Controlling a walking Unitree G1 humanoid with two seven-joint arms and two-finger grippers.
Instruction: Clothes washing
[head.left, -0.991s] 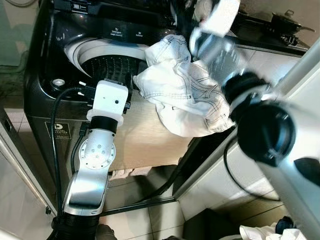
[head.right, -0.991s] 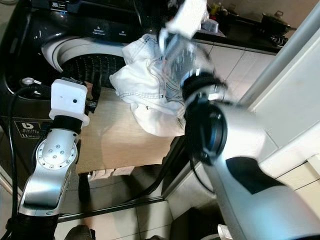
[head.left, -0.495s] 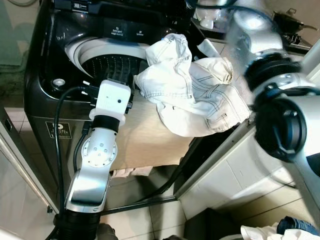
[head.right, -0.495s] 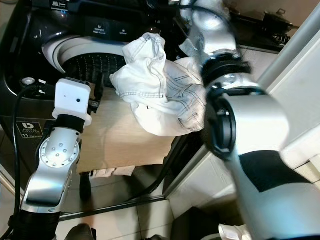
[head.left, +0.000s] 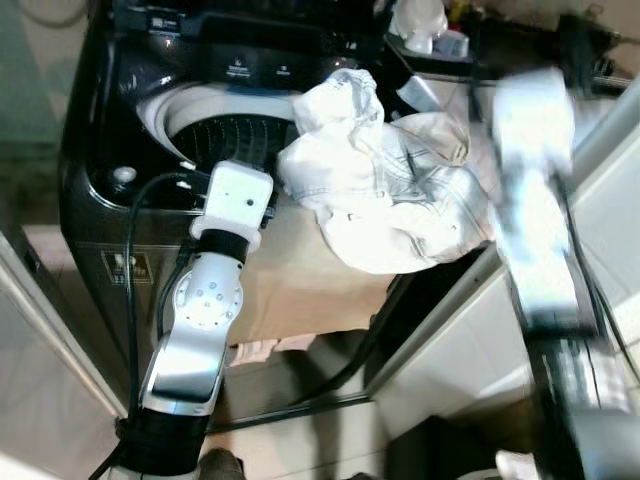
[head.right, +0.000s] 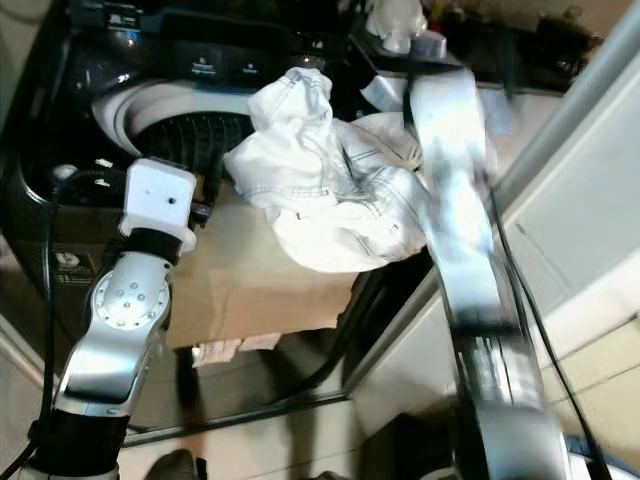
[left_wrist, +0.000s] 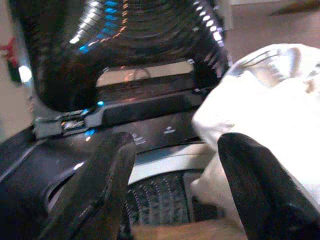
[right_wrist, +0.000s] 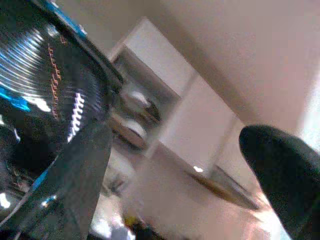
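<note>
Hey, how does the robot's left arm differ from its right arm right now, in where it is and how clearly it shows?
The left arm shows sharp, while the right arm is smeared by motion blur. The left arm ends at the rim of the dark top-loading washing machine, left of the crumpled white jeans; the right arm stretches along the jeans' right side. The left gripper has its fingers apart, and so does the right gripper. Both arms are silver.

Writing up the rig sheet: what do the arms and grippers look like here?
Left arm: silver metal segments, a round bolted joint cover, a white boxy wrist module with a small dark lens, a black cable looping alongside. Left gripper: two thick glossy black fingers. Right arm: silver, blurred. Right gripper's black fingers look alike.
</note>
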